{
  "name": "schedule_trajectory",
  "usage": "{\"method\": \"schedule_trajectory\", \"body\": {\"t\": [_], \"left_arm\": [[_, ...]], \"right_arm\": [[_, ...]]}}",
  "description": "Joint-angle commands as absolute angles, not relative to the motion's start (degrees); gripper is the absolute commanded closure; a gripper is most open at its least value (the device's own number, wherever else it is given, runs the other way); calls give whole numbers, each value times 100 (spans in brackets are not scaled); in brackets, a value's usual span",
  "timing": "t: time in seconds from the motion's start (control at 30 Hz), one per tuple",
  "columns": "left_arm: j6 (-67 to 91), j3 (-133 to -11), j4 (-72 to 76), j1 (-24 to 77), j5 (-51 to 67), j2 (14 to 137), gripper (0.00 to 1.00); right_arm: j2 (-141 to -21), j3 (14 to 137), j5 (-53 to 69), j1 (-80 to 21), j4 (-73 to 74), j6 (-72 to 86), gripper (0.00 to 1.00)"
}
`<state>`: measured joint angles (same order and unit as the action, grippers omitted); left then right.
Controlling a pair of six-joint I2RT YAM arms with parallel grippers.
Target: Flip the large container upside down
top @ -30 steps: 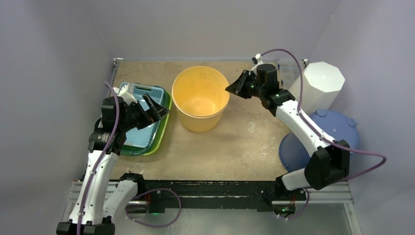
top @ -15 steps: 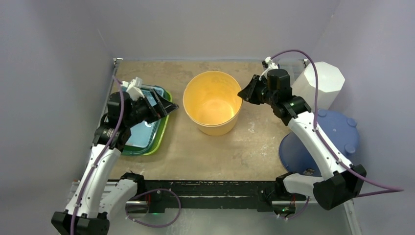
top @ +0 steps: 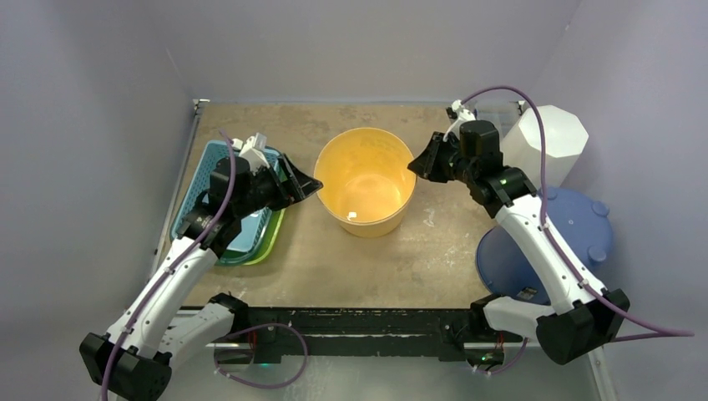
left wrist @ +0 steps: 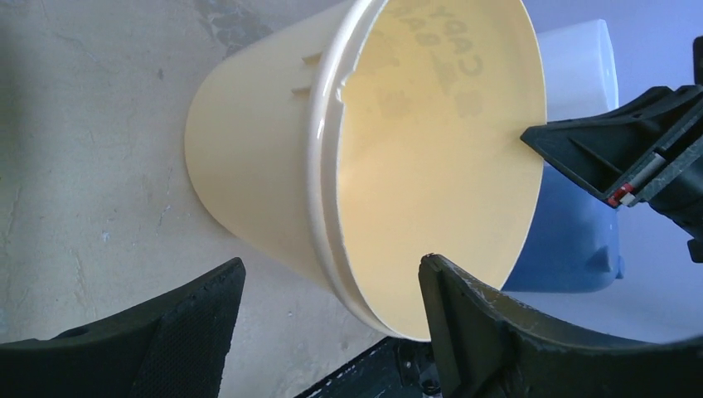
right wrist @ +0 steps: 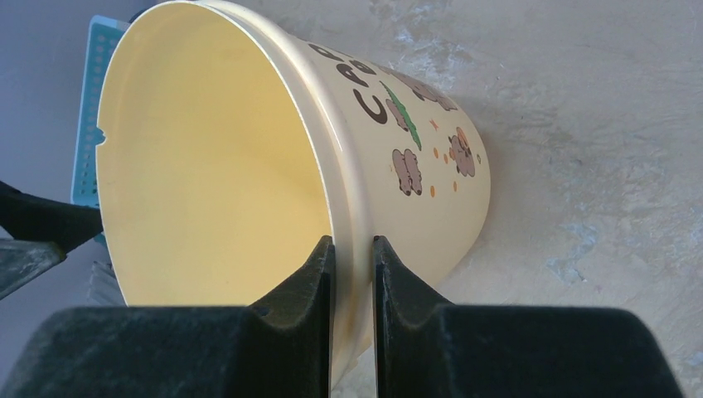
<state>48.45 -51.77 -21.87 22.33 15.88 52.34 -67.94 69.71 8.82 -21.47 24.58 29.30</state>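
The large yellow plastic bucket [top: 365, 180] is standing upright, mouth up, a little toward 12 o'clock from the middle of the tan mottled table [top: 401, 251]. Brown lettering and small brown figures are showing on its outer wall in the right wrist view.

The right claw [top: 415, 167] is pinching the bucket's rim at the bucket's 3 o'clock, one finger inside the wall and one outside, both pressing on it.

The left claw [top: 307, 182] is hovering at the bucket's 9 o'clock with its jaws standing wide apart. In the left wrist view the rim is sitting between the two fingers, neither one touching it.

At the table's 9 o'clock a teal perforated plastic basket [top: 200, 180] is lying on a green tray [top: 271, 242]. A white faceted plastic container [top: 547, 142] is standing at 2 o'clock, with a blue round plastic tub [top: 576, 225] just beside it at 4 o'clock.
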Motion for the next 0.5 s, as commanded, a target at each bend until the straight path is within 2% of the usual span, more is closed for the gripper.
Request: {"method": "schedule_trajectory", "body": {"t": [0.0, 0.27, 0.47], "left_arm": [[4803, -5042, -1865, 2271, 1446, 5326, 25], [4943, -4845, -1434, 2488, 1530, 5526, 38], [4826, -4748, -1544, 2540, 1387, 5542, 59]], "right_arm": [[-6518, 7007, 1224, -2188, 2404, 2725, 94], [-6834, 7436, 1330, -2197, 2779, 2081, 93], [-6772, 7245, 1679, -2238, 2325, 2439, 92]]}}
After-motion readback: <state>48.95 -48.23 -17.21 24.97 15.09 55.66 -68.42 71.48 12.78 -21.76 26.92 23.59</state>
